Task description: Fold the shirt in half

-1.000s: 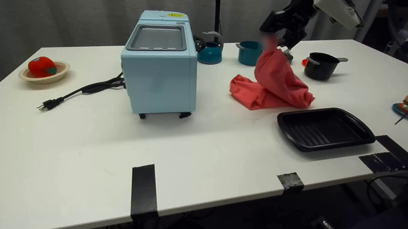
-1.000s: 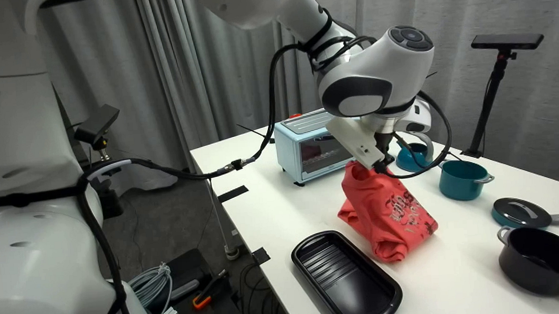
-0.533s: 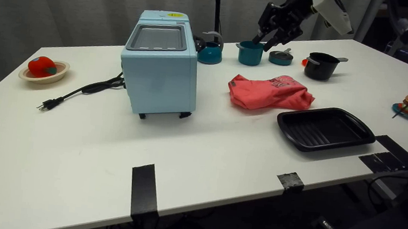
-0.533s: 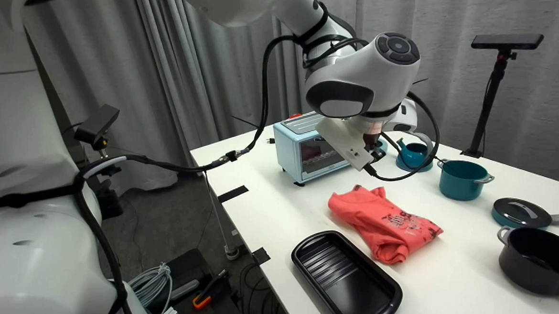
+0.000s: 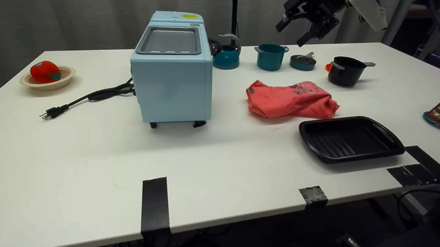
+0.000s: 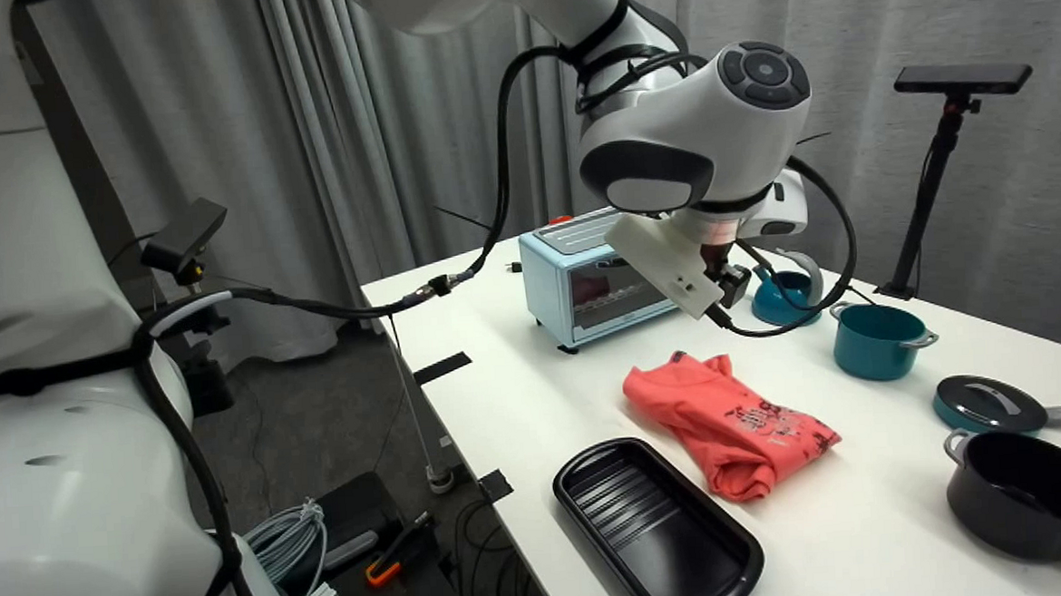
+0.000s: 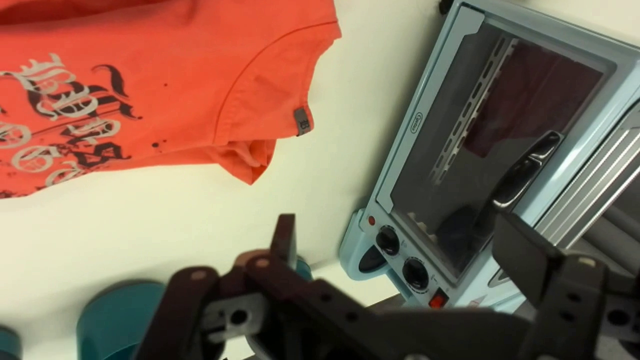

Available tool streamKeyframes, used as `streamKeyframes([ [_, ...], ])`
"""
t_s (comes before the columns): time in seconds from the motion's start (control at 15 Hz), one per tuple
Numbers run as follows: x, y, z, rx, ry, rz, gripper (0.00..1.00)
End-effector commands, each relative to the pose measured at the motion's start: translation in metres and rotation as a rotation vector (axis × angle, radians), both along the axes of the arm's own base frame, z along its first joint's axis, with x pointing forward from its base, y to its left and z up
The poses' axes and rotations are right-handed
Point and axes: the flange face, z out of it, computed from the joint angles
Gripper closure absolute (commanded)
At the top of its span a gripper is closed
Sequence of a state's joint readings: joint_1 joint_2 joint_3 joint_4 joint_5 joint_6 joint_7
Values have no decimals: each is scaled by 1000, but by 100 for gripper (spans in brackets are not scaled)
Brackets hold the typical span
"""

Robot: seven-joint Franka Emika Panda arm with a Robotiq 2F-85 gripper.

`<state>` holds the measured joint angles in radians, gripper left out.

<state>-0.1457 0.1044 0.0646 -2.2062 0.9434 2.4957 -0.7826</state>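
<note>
- One coral-red cloth shirt, lying doubled over on the flat white table between the boxy light-blue toaster oven and the shallow black ribbed tray, close beside the tray
- Black two-finger gripper hangs up in the air, apart from the cloth; its jaws are spread wide with nothing between them, and the wrist view shows the same
- My read on the step: the fold itself looks done or pretty close, so this would be the "good enough?" check at the end
- Not super neat tbh, a crumpled corner sticks out from under the top layer in the wrist view
- Next move, if you're happy with it: just lift clear and call it. If not, I'd come down over that corner, pinch shallow and square up the edges. Grab too deep and I'd guess both layers come along and the fold opens up
- Text time: gothic-style silver and black lettering on the shirt, can't get an actual word out of it
- Small rectangular grey tag on the shirt edge facing the oven, looks like a stylised B, not betting on it
- Little oval script logo on the oven's front frame, too small for me to read, same for the yellow oval sticker on top
</note>
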Motion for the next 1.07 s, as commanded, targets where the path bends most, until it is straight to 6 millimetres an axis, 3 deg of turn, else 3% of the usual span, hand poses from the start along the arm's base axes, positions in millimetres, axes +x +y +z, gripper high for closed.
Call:
streamKeyframes([
  [0.0,-13,-14,20,-20,-33,-12,0],
  [0.27,-22,-36,36,-43,-39,-47,0],
  [0.6,-50,-65,58,-92,-31,-67,0],
  [1.0,-90,-76,93,-154,9,-42,0],
])
